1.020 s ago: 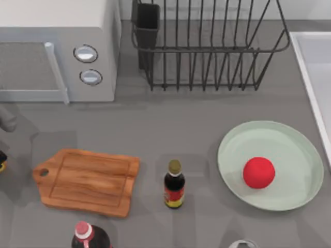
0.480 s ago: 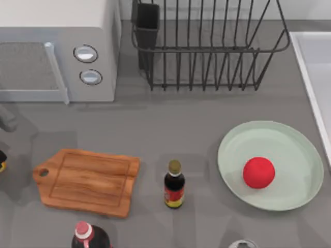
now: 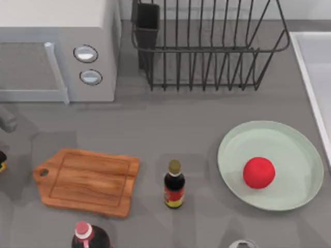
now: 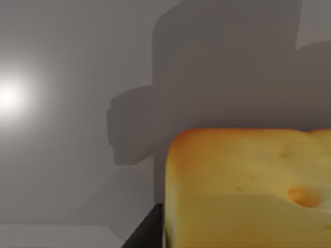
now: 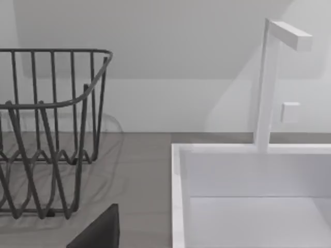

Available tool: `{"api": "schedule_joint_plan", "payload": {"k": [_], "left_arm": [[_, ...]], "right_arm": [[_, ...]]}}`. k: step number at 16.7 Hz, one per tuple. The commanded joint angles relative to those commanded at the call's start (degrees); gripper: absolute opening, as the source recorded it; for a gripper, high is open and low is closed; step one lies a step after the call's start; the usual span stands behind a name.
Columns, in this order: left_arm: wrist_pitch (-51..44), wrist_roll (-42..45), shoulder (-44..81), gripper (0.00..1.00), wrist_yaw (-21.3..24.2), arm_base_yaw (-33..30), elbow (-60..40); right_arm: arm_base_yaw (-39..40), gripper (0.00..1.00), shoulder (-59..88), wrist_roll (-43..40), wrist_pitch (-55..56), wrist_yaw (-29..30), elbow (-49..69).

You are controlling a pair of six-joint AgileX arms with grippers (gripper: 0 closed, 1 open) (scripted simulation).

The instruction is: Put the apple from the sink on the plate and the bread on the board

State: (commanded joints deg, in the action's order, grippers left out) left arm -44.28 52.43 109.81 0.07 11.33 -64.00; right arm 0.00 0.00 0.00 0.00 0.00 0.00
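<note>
The red apple (image 3: 258, 172) lies on the mint-green plate (image 3: 289, 150) at the table's right. The wooden board (image 3: 88, 181) sits bare at the left front, handle tab pointing left. My left gripper (image 3: 2, 158) is at the table's far left edge, left of the board. In the left wrist view the golden bread (image 4: 248, 191) looms close above the grey table, casting a shadow, with a dark finger (image 4: 145, 233) against its side. The sink (image 3: 316, 67) runs along the right edge, and its white basin (image 5: 248, 206) appears in the right wrist view. My right gripper (image 3: 242, 244) peeks in at the front edge.
A white microwave (image 3: 57, 51) stands at the back left and a dark wire dish rack (image 3: 207, 46) at the back middle. A dark sauce bottle (image 3: 174, 184) stands between board and plate. A bottle with a pink-red cap (image 3: 83, 231) stands at the front. A white faucet (image 5: 269, 82) rises behind the sink.
The left arm's grey part at the left edge has shifted slightly. The apple, plate, board and bottles have stayed put.
</note>
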Motion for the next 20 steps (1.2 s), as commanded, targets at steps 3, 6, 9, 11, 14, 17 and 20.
{"api": "schedule_joint_plan", "payload": {"k": [3, 6, 9, 11, 14, 17, 20], "left_arm": [[-3.22, -0.54, -1.35, 0.0, 0.43, 0.68, -0.1], [-8.5, -1.28, -4.0, 0.0, 0.94, 1.43, -1.77], [-14.09, -1.48, -6.52, 0.0, 1.15, 1.47, -5.28], [-17.44, -1.19, -7.62, 0.0, 0.93, 1.1, -8.12], [-20.85, -0.59, -8.08, 0.0, 0.35, 0.26, -12.15], [-21.85, -0.26, -7.83, 0.0, -0.06, -0.19, -14.13], [-21.85, -0.26, -7.83, 0.0, -0.06, -0.19, -14.13]], "right_arm": [[0.0, 1.0, 0.0, 0.0, 0.0, 0.0, 0.0], [0.0, 1.0, 0.0, 0.0, 0.0, 0.0, 0.0], [0.0, 1.0, 0.0, 0.0, 0.0, 0.0, 0.0], [0.0, 1.0, 0.0, 0.0, 0.0, 0.0, 0.0], [0.0, 1.0, 0.0, 0.0, 0.0, 0.0, 0.0], [0.0, 1.0, 0.0, 0.0, 0.0, 0.0, 0.0], [0.0, 1.0, 0.0, 0.0, 0.0, 0.0, 0.0]]}}
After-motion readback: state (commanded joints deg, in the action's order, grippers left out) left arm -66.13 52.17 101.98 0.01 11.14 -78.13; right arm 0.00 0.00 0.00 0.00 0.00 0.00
